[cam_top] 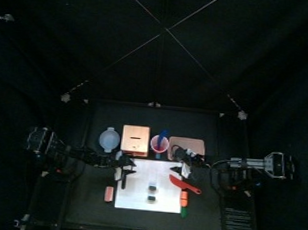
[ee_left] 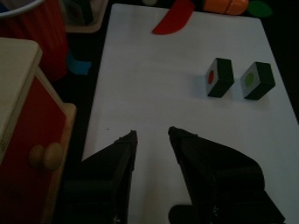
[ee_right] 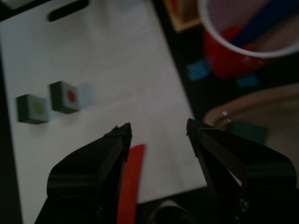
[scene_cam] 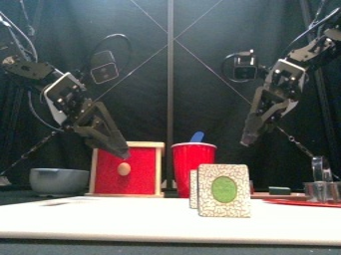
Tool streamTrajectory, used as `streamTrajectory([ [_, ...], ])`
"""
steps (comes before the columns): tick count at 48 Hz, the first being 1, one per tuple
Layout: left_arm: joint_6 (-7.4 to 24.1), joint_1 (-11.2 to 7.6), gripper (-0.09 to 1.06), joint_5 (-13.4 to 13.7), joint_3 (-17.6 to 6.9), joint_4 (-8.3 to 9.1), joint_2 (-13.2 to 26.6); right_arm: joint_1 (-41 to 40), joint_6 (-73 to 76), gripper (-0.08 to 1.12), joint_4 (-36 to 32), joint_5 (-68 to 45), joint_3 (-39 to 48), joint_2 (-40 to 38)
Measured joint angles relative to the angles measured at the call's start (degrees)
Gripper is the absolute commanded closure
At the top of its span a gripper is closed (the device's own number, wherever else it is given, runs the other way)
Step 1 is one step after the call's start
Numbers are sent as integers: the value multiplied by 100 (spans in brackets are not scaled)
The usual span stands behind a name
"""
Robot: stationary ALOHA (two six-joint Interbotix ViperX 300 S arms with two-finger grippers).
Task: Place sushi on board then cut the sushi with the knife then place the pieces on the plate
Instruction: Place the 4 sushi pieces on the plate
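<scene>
Over the right part of the white cutting board [ee_left: 152, 79] hangs the right tool [ee_right: 156, 129], its jaws apart with nothing between them. The front view shows it raised well clear of the board's surface. Directly below it, near the board's right edge, the red knife [ee_right: 132, 184] lies flat, and neither jaw touches it.

Over the board's left part hangs the left tool [ee_left: 152, 133], its jaws likewise apart and empty. It is tilted down toward the board and held fairly low above it.

Near the board's middle, between the two tools, the sushi stands on the board in two parts. One sushi piece [ee_left: 219, 77] and the other sushi piece [ee_left: 256, 77] are upright and side by side, with a narrow gap between them. Each is dark green outside with a pale, speckled cut face.

Behind the board's back edge, on the black bench [cam_top: 83, 207], stands a row of things. The red cup [scene_cam: 193, 167] is about level with the board's middle, and the blue knife [scene_cam: 197, 136] sticks out of its top. The wooden box [scene_cam: 127, 169] with its red drawer front is just left of the cup, and the blue-grey bowl [scene_cam: 56, 180] is further left. The pink plate [cam_top: 190, 146] lies behind the board's right part, and I can see a dark green piece on it.
</scene>
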Motion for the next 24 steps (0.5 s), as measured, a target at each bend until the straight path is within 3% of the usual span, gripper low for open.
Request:
streamTrajectory([
  [24,0,9,21,0,0,-44,9,1371,0,17,281,-501,-940,1670],
])
